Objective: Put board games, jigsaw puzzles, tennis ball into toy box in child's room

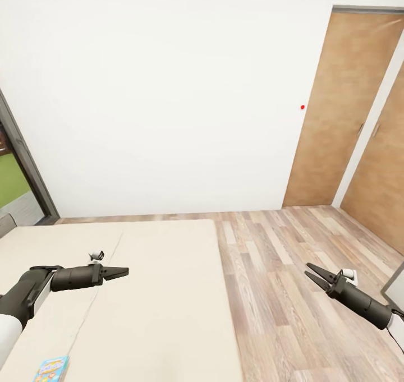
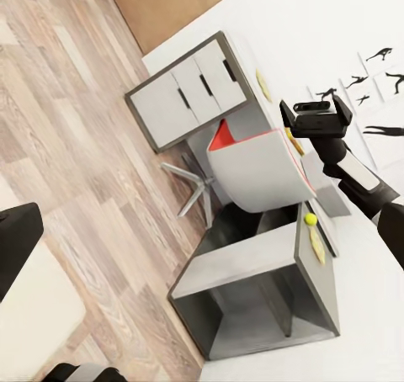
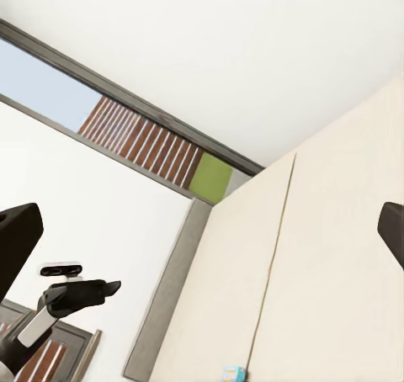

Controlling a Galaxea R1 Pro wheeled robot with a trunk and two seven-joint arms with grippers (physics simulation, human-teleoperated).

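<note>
The robot stood at the bed (image 1: 163, 292), both arms out in front and nothing in either claw. The left claw (image 1: 121, 271) hung over the mattress with its fingers wide open, holding nothing. The right claw (image 1: 314, 275) was out over the wood floor (image 1: 280, 292), its fingers wide apart and bare.

One board game (image 1: 51, 369), the light blue cartoon box, lay flat on the bed close to the robot, well behind the left claw and right at the bottom edge of the head view. The right wrist view caught it too, a small blue patch on the mattress. I could see no second game on the bed from there.

The left wrist view looked across the room to the desk (image 2: 324, 230), with its white drawer unit (image 2: 189, 92) and a chair (image 2: 252, 167) pushed in. A tennis ball (image 2: 310, 219) sat on the desk top, with something flat and yellowish beside it that I could not make out. The toy box did not show clearly.

The risk, as I judged it, was in the reach. The game lay near the trunk, so the left arm would have to fold back sharply and might press the thin box into the soft mattress rather than get a finger under it. A flat box gives little edge, and a claw could slide over the lid.
</note>
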